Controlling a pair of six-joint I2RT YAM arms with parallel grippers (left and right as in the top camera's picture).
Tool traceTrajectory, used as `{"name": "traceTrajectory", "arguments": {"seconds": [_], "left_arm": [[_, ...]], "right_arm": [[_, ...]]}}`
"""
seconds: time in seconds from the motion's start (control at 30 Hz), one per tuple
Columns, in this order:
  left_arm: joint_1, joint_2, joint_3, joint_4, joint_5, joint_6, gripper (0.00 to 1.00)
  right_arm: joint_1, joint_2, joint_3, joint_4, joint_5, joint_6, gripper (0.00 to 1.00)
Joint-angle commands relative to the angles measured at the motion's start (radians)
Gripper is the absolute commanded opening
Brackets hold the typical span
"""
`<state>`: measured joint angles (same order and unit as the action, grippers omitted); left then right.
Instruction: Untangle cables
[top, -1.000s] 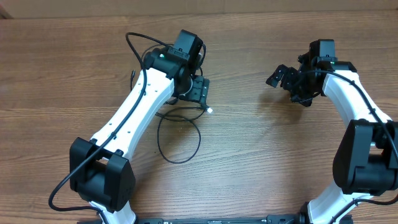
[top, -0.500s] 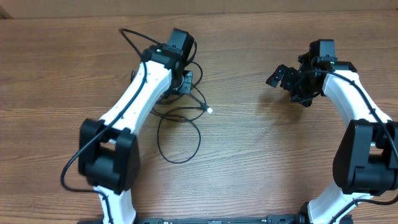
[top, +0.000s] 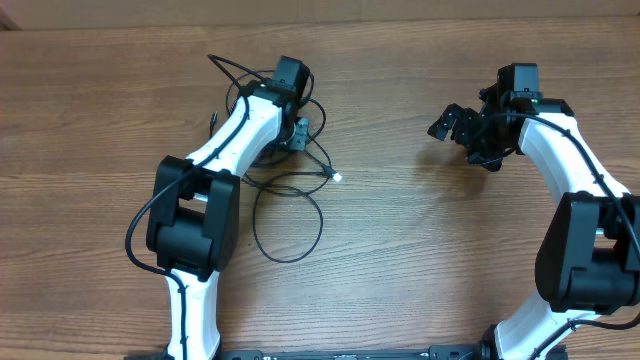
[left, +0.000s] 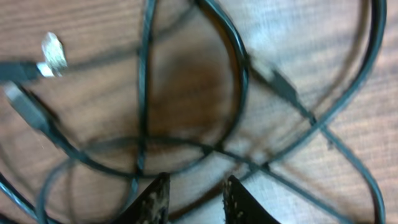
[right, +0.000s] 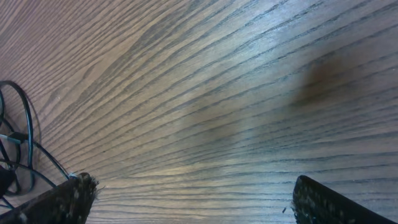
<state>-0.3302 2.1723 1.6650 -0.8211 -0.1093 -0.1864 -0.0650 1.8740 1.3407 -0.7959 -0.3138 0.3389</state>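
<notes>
Several thin black cables (top: 290, 175) lie tangled on the wooden table (top: 400, 250), left of centre in the overhead view. One wide loop spreads toward the near edge. A small silver plug tip (top: 337, 179) pokes out on the right side of the tangle.

Left gripper (top: 298, 133) sits low over the upper part of the tangle, nose down. Left wrist view: cables (left: 231, 34) cross and overlap in several arcs right in front of the left gripper (left: 193, 186). Its fingers (left: 155, 199) stand a little apart, with wood showing in the gap. No strand is visibly clamped between them. A grey plug (left: 25, 109) and a bright silver tip (left: 53, 50) show at the left edge of that view, which is blurred.

Right gripper (top: 455, 122) is well apart from the tangle, off to the right side of the table. Right wrist view: right gripper (right: 193, 193) jaws are spread wide, with one fingertip (right: 62, 199) at each lower corner and only bare wood grain between. A bit of cable loop (right: 31, 134) shows at the far left edge.
</notes>
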Motion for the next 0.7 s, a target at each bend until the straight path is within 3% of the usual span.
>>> {"name": "traceTrajectory", "arguments": {"seconds": [0.0, 0.23, 0.4, 0.67], "left_arm": [[0.021, 0.011, -0.003, 0.026, -0.005, 0.034, 0.34], [0.025, 0.013, -0.003, 0.061, -0.006, 0.075, 0.38], [0.025, 0.014, -0.004, 0.064, -0.002, 0.074, 0.29], [0.025, 0.016, -0.008, 0.067, -0.003, 0.074, 0.28]], "right_arm": [[-0.001, -0.008, 0.008, 0.005, 0.003, -0.007, 1.00], [-0.001, -0.008, 0.008, 0.005, 0.003, -0.007, 1.00], [-0.001, -0.008, 0.008, 0.005, 0.003, -0.007, 1.00], [-0.001, -0.008, 0.008, 0.005, 0.003, -0.007, 1.00]]}}
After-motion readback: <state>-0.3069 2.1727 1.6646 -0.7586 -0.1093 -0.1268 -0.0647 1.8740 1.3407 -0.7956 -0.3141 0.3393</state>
